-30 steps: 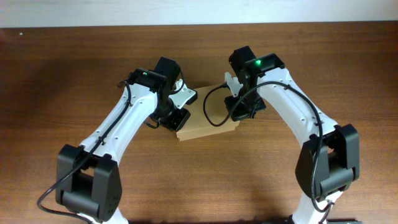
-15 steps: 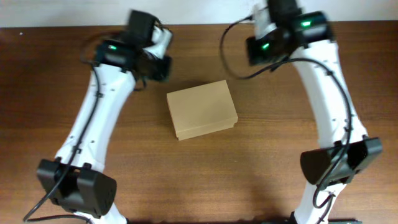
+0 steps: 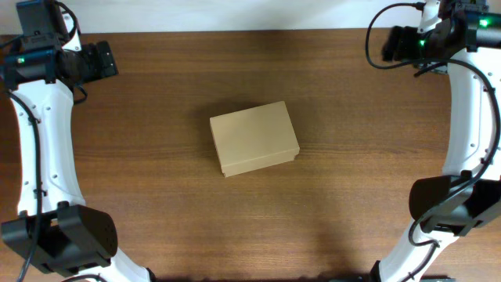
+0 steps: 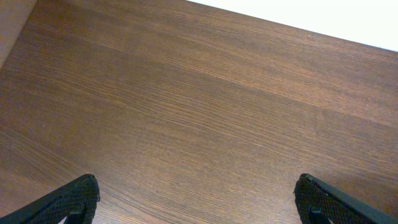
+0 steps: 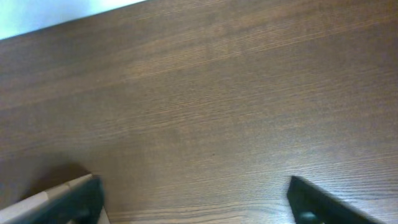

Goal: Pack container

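The container, a tan cardboard box with its lid flat down, lies alone at the middle of the table in the overhead view. My left gripper is far off at the back left corner. In the left wrist view it stands open, with only bare wood between the fingers. My right gripper is at the back right corner, equally far from the box. Its wrist view shows it open over bare wood. A tan edge peeks out by its left finger.
The brown wooden table ends at a white wall along the back edge. The white arm links run down both sides of the overhead view, the left arm and the right arm.
Both arms have pulled away from the box, where they were pressed a second ago, out to the back corners. Both grippers went from shut to open. The box has stayed put.
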Action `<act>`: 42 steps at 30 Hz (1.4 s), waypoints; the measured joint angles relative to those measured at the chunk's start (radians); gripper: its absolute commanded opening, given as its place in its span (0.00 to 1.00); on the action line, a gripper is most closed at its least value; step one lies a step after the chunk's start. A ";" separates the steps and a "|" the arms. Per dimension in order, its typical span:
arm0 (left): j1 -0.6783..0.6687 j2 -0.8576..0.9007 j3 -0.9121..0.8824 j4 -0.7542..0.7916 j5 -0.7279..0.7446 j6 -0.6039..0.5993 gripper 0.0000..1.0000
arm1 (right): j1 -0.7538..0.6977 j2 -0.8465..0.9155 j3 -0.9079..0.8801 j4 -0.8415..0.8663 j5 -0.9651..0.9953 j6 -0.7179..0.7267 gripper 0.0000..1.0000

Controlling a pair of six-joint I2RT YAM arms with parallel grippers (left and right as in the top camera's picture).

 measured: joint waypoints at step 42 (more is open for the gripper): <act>0.000 0.000 0.001 0.001 -0.003 0.000 1.00 | 0.109 -1.995 -2.110 1.028 0.106 -0.009 0.99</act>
